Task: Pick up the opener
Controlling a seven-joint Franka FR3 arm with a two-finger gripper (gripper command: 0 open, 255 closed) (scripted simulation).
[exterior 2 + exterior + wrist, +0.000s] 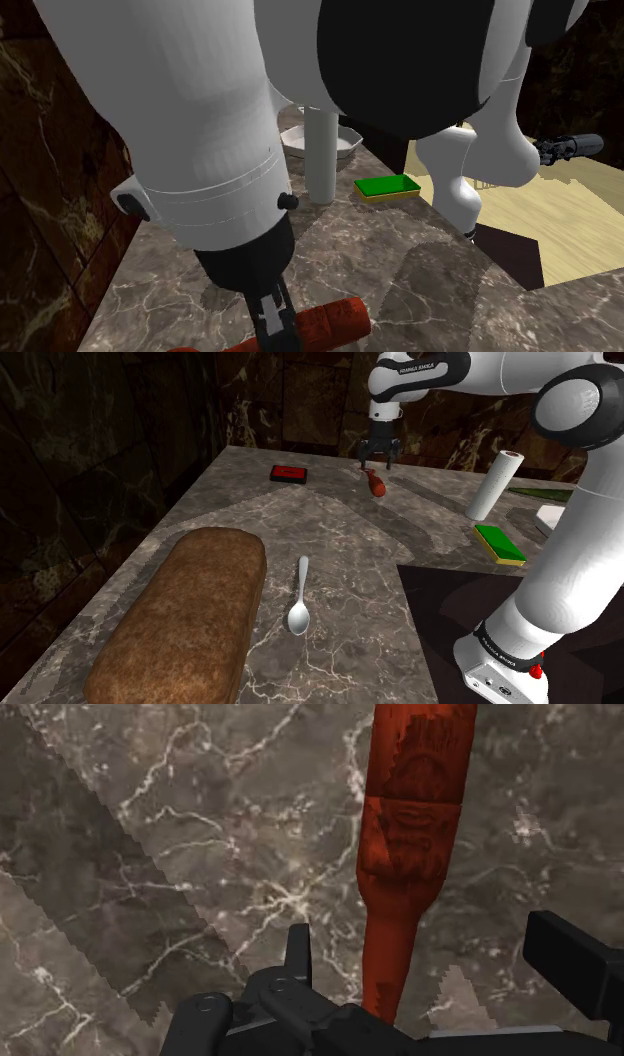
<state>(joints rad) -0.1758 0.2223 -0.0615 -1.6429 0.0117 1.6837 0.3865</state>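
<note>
Red on white-veined grey-brown.
The opener (415,824) is mottled red-orange with darker patches; the bench (350,542) is grey-brown with white veins. The gripper (381,460) is black, the loaf (190,612) brown, the spoon (299,614) silver, the sponge (497,542) green over yellow.

Arm (575,567): glossy white rounded links. Dark grey joint (578,404) at 1 o'clock of shoulder view. Black band (420,369) w/ white "FRANKA EMIKA" txt at 12 o'clock, 2nd band nr base. Small red button (537,672) at 5 o'clock. Gripper (381,460) all black, 2 fingers.
</note>
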